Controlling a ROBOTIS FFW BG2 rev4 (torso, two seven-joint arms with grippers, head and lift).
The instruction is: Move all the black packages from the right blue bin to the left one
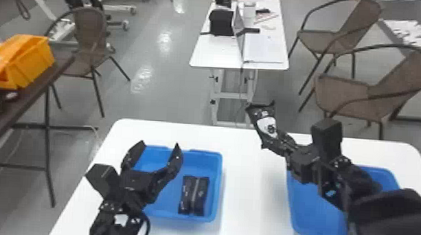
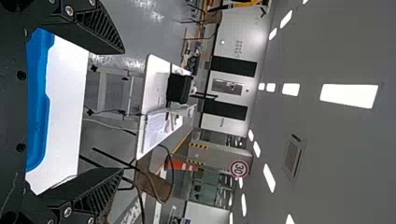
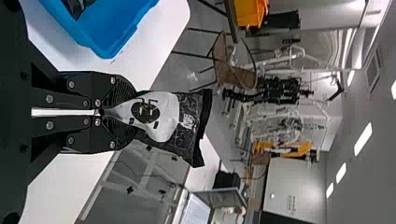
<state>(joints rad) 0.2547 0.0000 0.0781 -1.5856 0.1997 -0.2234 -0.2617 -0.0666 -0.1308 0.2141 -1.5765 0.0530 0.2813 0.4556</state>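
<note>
Far left: orange bin (image 1: 34, 63) on dark table (image 1: 47, 74). Next, left gripper (image 1: 160, 144) above left blue bin (image 1: 216, 191), jaws wide open, nothing between. Inside that bin, toward its right side, one black package (image 1: 193, 197), flat. Then bare stretch of white table (image 1: 246, 182) between bins; farther back, white desk (image 1: 220, 50) with open laptop (image 1: 239, 24). Right of that, held package (image 1: 259, 116), black with white patch, up off white table, one end clamped in right gripper (image 1: 274, 142), jaws closed on it. Far right: right blue bin (image 1: 304, 216), partly behind right arm, full contents impossible to tell; brown chairs (image 1: 345, 93) beyond.
</note>
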